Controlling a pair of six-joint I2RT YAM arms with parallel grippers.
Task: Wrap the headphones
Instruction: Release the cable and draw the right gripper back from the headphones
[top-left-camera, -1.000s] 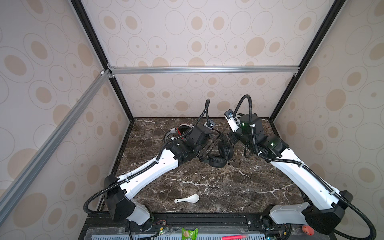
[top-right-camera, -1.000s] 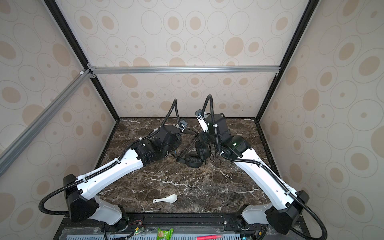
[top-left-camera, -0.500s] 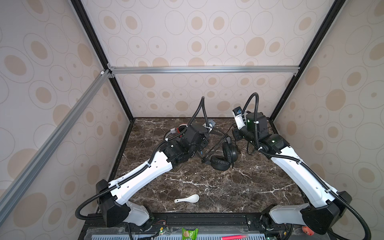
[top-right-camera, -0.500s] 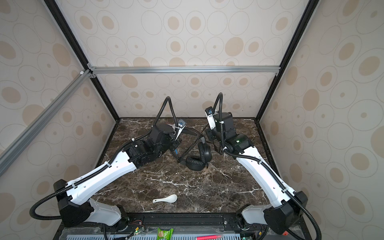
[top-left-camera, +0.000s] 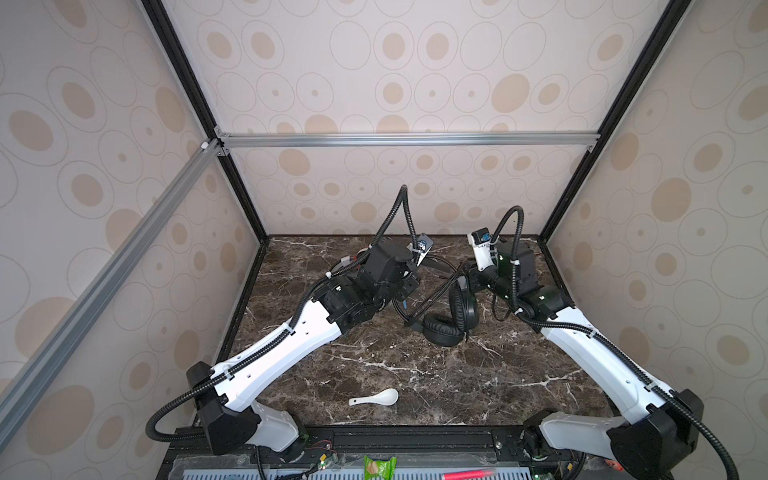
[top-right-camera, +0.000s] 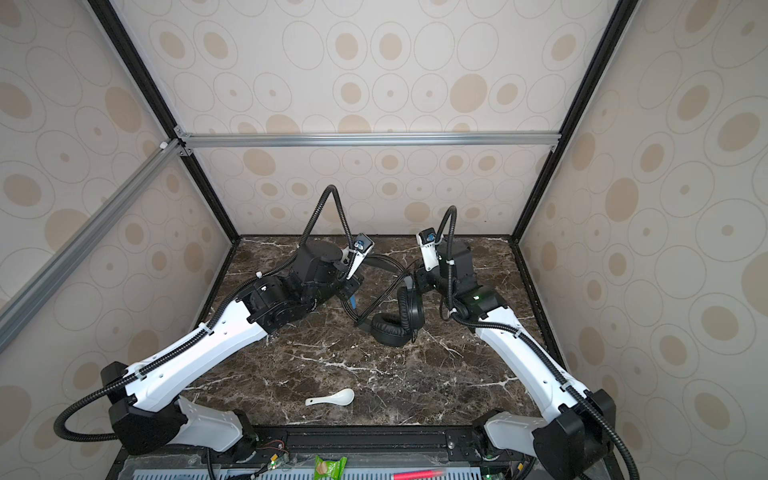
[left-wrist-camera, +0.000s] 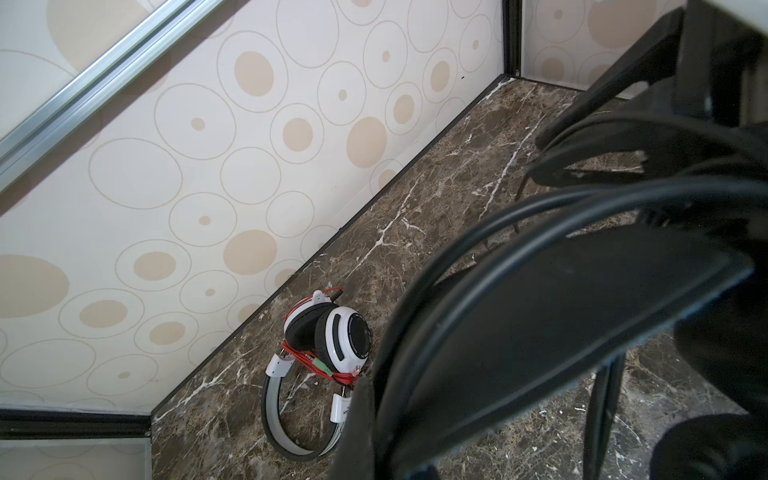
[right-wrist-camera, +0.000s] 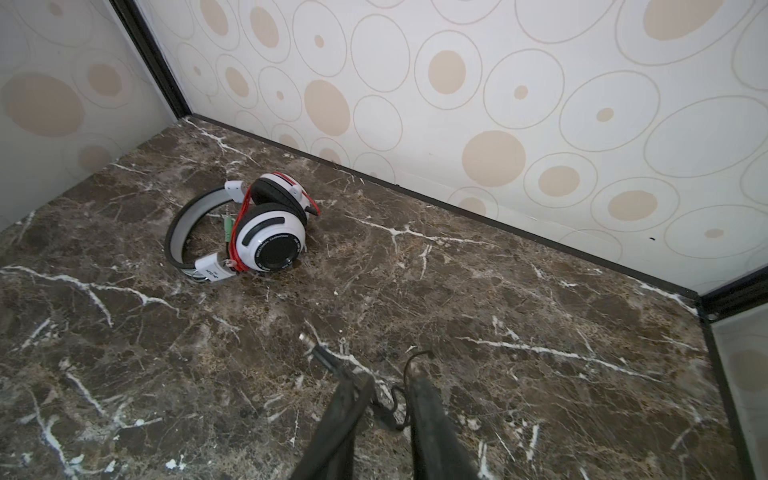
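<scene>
The black headphones (top-left-camera: 444, 330) stand mid-table, one ear cup flat and the other upright, in both top views (top-right-camera: 390, 328). Their black cord (top-left-camera: 436, 293) runs in loops round the headband (left-wrist-camera: 540, 307). My left gripper (top-left-camera: 409, 291) is shut on that headband. My right gripper (right-wrist-camera: 386, 374) hangs just right of the upright cup (top-left-camera: 467, 274), jaws a little apart. The thin cord end loops loosely between them, and its plug (right-wrist-camera: 313, 348) sticks out past one fingertip. The white headphones (right-wrist-camera: 270, 232), wound with red cord, lie at the back left (left-wrist-camera: 332, 336), mostly hidden by my left arm in both top views.
A white spoon (top-left-camera: 374, 398) lies near the front edge of the marble table (top-left-camera: 478, 374). Patterned walls close in the back and both sides. Black frame posts stand in the back corners.
The right gripper has drawn slightly to the right, away from the headset, and its jaws have parted. The left arm has swung a little, and the black headset has shifted slightly forward with it.
</scene>
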